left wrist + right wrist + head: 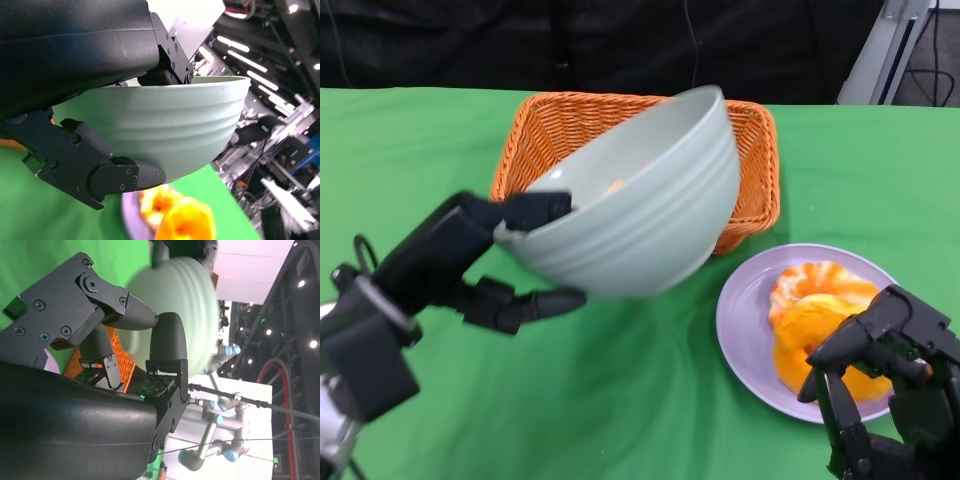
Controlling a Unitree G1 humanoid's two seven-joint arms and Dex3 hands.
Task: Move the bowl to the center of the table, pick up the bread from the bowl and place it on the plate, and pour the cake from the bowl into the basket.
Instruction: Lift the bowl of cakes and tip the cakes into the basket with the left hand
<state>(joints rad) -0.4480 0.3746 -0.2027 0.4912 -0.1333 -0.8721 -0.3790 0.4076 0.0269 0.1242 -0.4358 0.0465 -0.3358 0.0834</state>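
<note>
My left hand grips the rim of the pale green bowl, thumb inside and fingers under the wall. The bowl is lifted and tilted toward the orange wicker basket behind it. A small orange-pink bit shows inside the bowl near the rim. The left wrist view shows the bowl held by its rim in my left hand. The orange bread lies on the lilac plate at the right. My right hand hovers at the plate's near right edge, fingers curled, holding nothing.
Green cloth covers the table. The basket stands at the back centre, close to the dark backdrop. In the right wrist view my right hand fills the picture, with the blurred bowl beyond it.
</note>
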